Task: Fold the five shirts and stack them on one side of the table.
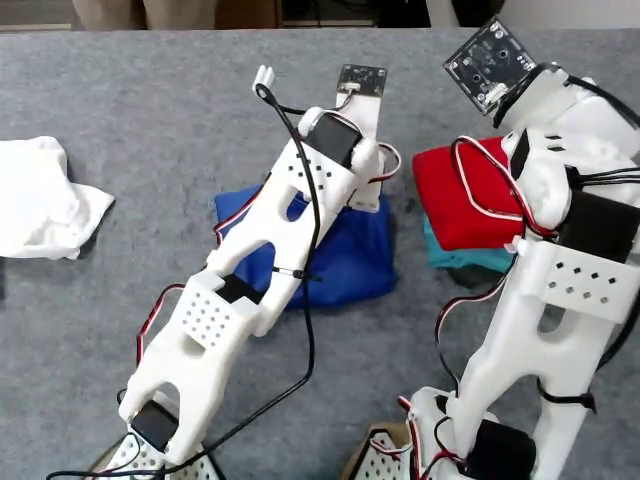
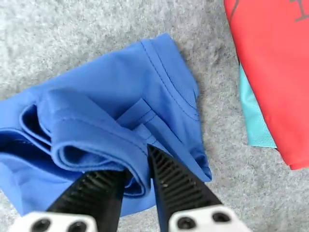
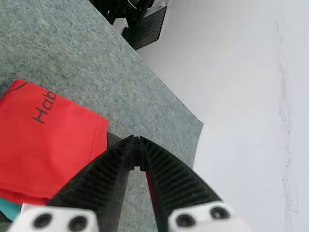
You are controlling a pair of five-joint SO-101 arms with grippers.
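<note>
A blue shirt (image 1: 350, 255), partly folded, lies mid-table under my left arm. My left gripper (image 2: 137, 162) is shut on a folded edge of the blue shirt (image 2: 120, 96), pinching several layers of cloth near its corner. To its right, a folded red shirt (image 1: 455, 195) rests on a folded teal shirt (image 1: 465, 258). Above the red shirt (image 3: 48, 140), near the table's far right edge, my right gripper (image 3: 136, 142) hangs shut with nothing in it. A crumpled white shirt (image 1: 40, 200) lies at the far left.
Grey felt covers the table (image 1: 150, 120). Its edge (image 3: 193, 140) runs close beyond the red shirt, with pale floor past it. Bare felt lies between the white shirt and the blue one. Both arm bases stand at the near edge.
</note>
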